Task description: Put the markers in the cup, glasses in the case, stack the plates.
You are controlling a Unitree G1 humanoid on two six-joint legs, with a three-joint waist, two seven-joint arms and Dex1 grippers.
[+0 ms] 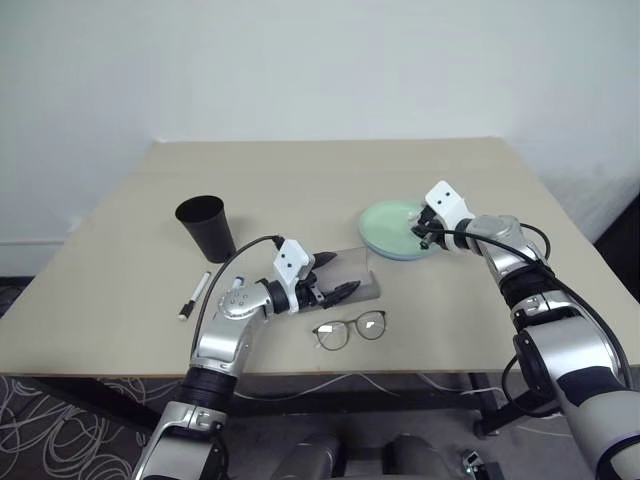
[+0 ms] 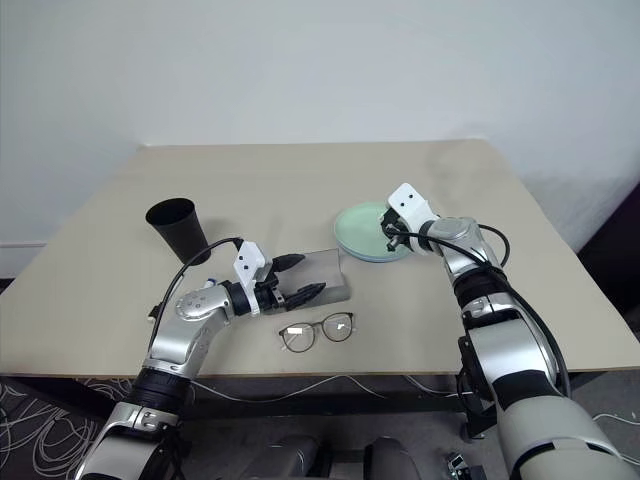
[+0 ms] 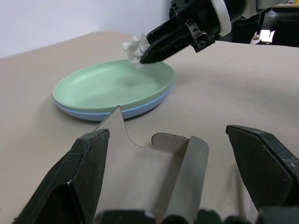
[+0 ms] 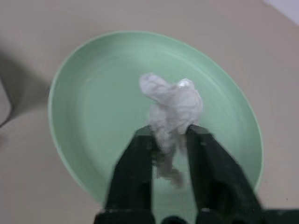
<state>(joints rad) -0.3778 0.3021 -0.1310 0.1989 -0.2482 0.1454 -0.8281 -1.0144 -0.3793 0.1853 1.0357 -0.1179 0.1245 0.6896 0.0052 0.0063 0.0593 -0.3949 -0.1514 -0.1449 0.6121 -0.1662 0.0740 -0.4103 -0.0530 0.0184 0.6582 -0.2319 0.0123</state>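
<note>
1. A black cup (image 1: pixel 207 226) stands upright on the left part of the tan surface (image 1: pixel 300 170), rim up.
2. Just in front of the cup a white marker (image 1: pixel 194 295) with dark ends lies flat on the surface, apart from the cup. A second marker (image 1: pixel 237 283), blue-capped, lies close by, mostly hidden behind the left arm.
3. The left hand (image 1: pixel 335 277) hovers low near the front middle of the surface, pointing toward the right. Its two black fingers (image 3: pixel 264 168) are spread wide and grip nothing.
4. The grey case (image 1: pixel 352 275) lies flat just ahead of the left hand. In the left wrist view its near end sits between the spread fingers; whether they touch it I cannot tell.
5. The glasses (image 1: pixel 349 330) lie on the surface near its front edge, just in front of the case, lenses toward the robot. They are outside the case.
6. Right of the case the two plates are stacked: the mint green plate (image 1: pixel 385 222) rests on top of the light blue plate (image 3: pixel 135 111), whose rim shows just under it.
7. The right hand (image 4: pixel 170 140) is over the green plate, angled downward. Its fingers (image 4: pixel 135 163) stand close together, pinching a small white crumpled scrap (image 4: pixel 173 109), which hangs above the plate's middle.
</note>
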